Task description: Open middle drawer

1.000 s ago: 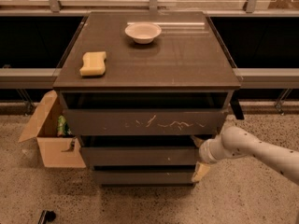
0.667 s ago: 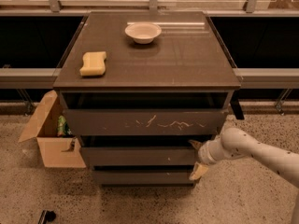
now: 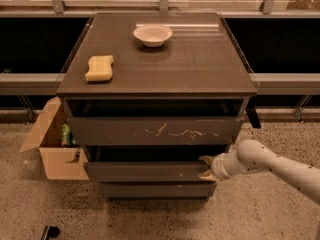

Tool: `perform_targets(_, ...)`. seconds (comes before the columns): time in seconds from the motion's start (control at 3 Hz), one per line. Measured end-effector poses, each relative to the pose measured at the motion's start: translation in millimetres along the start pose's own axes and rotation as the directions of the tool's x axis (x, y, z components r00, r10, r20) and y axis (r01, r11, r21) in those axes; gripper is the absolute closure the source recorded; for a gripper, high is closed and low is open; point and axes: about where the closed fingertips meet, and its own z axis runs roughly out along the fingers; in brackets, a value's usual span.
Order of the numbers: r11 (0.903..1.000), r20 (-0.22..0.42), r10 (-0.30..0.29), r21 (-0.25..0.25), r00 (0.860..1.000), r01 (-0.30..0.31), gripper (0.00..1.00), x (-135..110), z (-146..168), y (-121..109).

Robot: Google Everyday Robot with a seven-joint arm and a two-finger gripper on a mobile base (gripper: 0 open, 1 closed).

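The middle drawer [image 3: 147, 172] is a wide dark grey-brown plain front below the drawer front with white scratch marks [image 3: 155, 130]. It stands pulled out a little, with a dark gap above it. My gripper [image 3: 206, 167] is at the drawer's right end, its tan fingers [image 3: 205, 159] at the top edge and front of the drawer. My white arm [image 3: 272, 164] comes in from the right. The bottom drawer [image 3: 156, 189] sits below, further back.
A white bowl [image 3: 153, 34] and a yellow sponge [image 3: 99, 68] lie on the cabinet top [image 3: 200, 64]. An open cardboard box [image 3: 52, 145] stands on the floor at the cabinet's left. A dark ledge and windows run behind.
My gripper has moved slightly left and down along the middle drawer's right end. The middle drawer front now stands out a little further than before.
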Motion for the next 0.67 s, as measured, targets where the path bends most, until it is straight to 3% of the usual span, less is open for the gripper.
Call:
perform_targets(0.33, 1.0000, 0.000, 0.000, 0.000, 1.000, 0.000, 0.94, -5.2, -7.7, -2.2)
perform_targets(0.67, 1.0000, 0.000, 0.000, 0.000, 1.000, 0.000, 1.00, -8.8, -13.0, -3.7)
